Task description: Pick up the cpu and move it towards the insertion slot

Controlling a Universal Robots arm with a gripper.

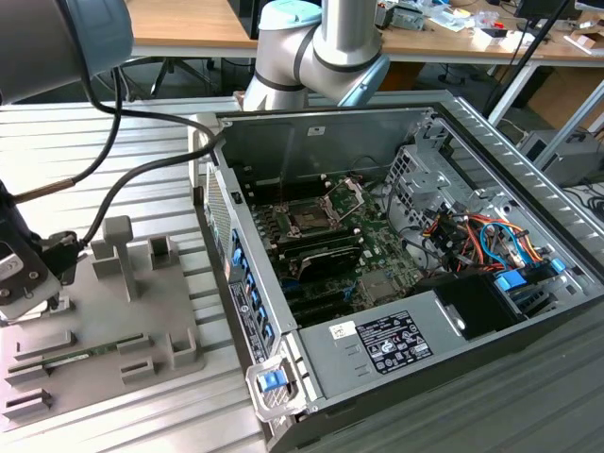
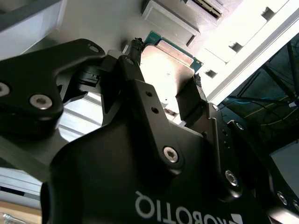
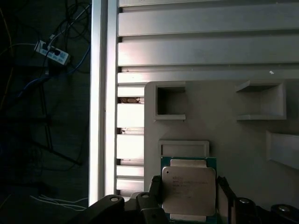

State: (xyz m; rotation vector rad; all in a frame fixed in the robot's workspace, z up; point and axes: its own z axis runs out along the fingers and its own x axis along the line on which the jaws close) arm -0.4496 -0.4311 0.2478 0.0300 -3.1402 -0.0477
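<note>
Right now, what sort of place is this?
Probably a robotics lab bench for computer assembly: an open computer case, a grey parts tray, and cluttered wooden desks behind.

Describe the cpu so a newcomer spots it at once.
Find the grey tray at the exterior view's left, beside the open computer case. The gripper hangs at its edge; the cpu is the flat square chip there, silvery-topped and green-rimmed, unlike the tray's grey recesses.
</note>
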